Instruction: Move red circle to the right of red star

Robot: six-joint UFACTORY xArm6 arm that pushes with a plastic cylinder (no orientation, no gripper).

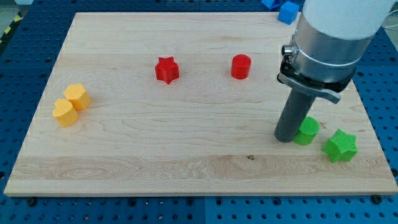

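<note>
The red circle [240,66] stands on the wooden board in the upper middle. The red star [166,70] lies to its left, about a hand's width away, at nearly the same height in the view. My tip [286,137] rests on the board at the lower right, well below and to the right of the red circle. It sits right against the left side of a green circle [307,131].
A green star [340,146] lies near the board's right edge, just right of the green circle. Two yellow blocks [77,96] [64,112] touch each other at the left. One blue block stands on the board's far edge at the view's top, another lies just beyond it. The board [199,168] ends at all four sides.
</note>
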